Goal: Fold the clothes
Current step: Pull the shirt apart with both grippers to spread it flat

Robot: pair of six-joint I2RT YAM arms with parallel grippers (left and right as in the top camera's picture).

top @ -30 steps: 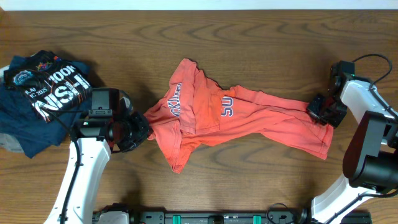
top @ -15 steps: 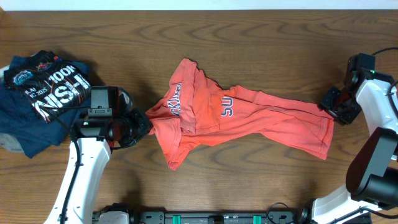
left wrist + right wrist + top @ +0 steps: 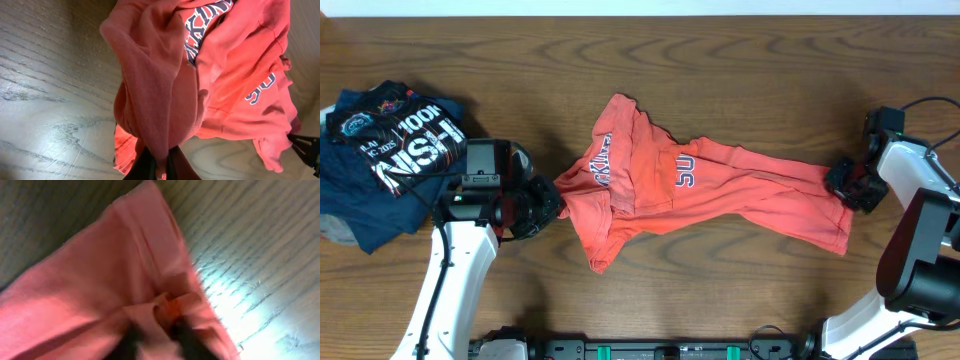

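The coral-red T-shirt (image 3: 700,190) lies crumpled and stretched across the middle of the table, its white-edged navy lettering partly showing. My left gripper (image 3: 552,200) is at its left end, shut on a bunched fold of the cloth (image 3: 160,125). My right gripper (image 3: 842,180) is at its right end, closing on the shirt's edge; the right wrist view is blurred, with red cloth (image 3: 125,280) between the dark fingers (image 3: 155,335).
A pile of folded navy shirts (image 3: 385,150) with white lettering lies at the left edge. The wooden table (image 3: 720,60) shows bare behind the T-shirt.
My right gripper swung out to the right and came back in, still at the shirt's right edge. The left gripper and the left end of the shirt stayed put.
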